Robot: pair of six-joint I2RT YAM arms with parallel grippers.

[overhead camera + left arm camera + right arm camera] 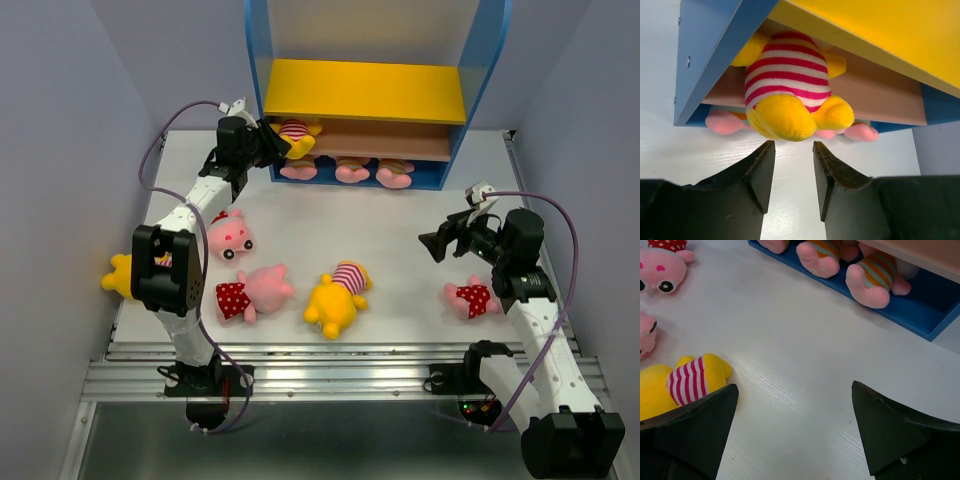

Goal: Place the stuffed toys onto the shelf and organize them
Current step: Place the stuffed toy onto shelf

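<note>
The shelf (365,90) stands at the back of the table. A yellow bear in a red-striped shirt (787,85) lies on its brown middle board at the left end, feet hanging over the front edge. My left gripper (794,147) is just in front of those feet, jaws apart with nothing between them. Three pink pigs in tan-striped shirts (352,172) lie on the blue base (935,310). On the table lie a pink pig (232,235), a red-dotted pig (252,293), a yellow bear (338,297) and another red-dotted pig (474,298). My right gripper (432,245) hovers open over bare table.
A yellow plush (120,276) sits at the table's left edge, partly hidden behind the left arm. The shelf's blue side panel (710,55) stands close to the left of my left gripper. In the right wrist view the loose yellow bear (675,387) lies beside the left finger.
</note>
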